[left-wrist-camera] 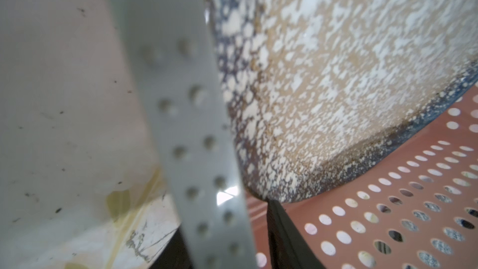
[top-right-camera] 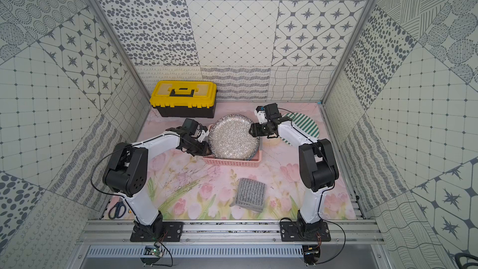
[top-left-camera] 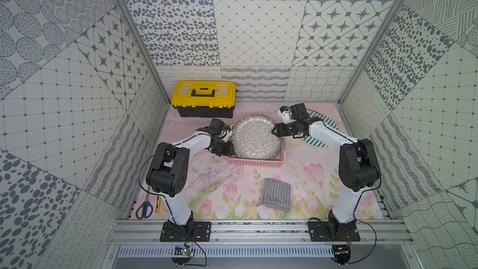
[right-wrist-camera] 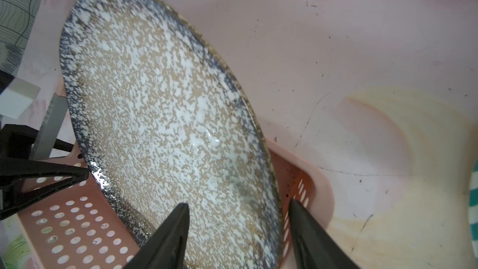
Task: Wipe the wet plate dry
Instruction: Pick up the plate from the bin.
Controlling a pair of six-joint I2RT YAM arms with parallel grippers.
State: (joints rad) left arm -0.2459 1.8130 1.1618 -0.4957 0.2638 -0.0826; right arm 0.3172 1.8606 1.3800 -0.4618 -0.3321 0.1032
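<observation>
Plainly the round speckled ceramic plate (top-left-camera: pixel 254 138), glazed in cream, tan and dark blue, stands tilted on its edge in the pink perforated plastic basket (top-left-camera: pixel 254 163), toward 12 o'clock of the floral surface (top-left-camera: pixel 207 185). It looks stiff, fairly heavy and breakable. Glints of water on its face in the right wrist view suggest a slick glaze. A pinch on the flat face would likely slide, so the raised rim is the place to take hold — firmly, but not hard enough to chip it.

The left gripper (top-left-camera: pixel 227 150) sits right at the rim's 8 o'clock; whether its jaws actually pinch the edge I cannot tell. The right gripper (right-wrist-camera: pixel 238 203) is at about 2 o'clock with its jaws spread, one on the face side and one behind the rim, with a gap showing.

The folded grey ribbed cloth (top-left-camera: pixel 276 194) — soft and light by the look of it — lies flat at the plate's 6 o'clock, well apart and untouched.
</observation>
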